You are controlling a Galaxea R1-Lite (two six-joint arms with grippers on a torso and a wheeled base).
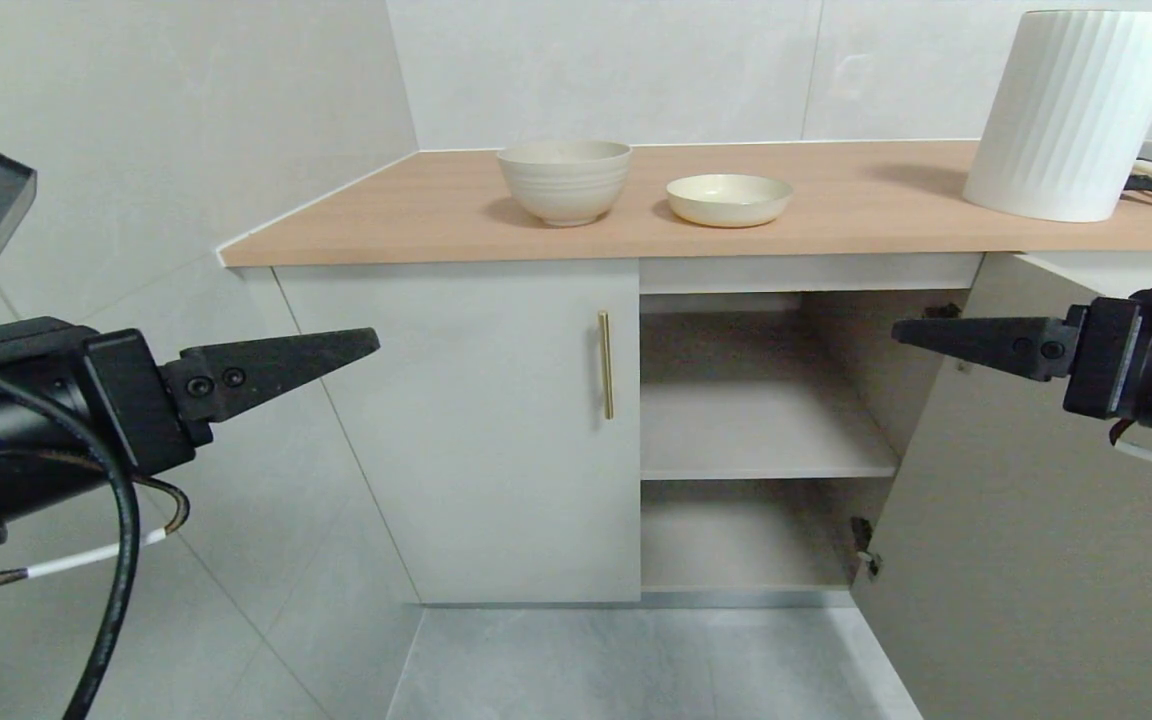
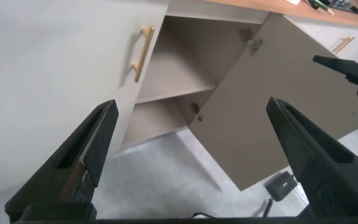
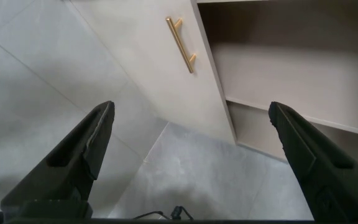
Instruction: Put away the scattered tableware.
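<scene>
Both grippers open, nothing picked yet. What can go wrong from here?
1. The right gripper hangs by the open cabinet door; lifting toward the counter may clip it.
2. The bowl and shallow dish look smooth; a rim pinch might slip and drop them to the floor.
3. The left door is shut, so the left gripper would likely reach the shelf at an angle.
</scene>
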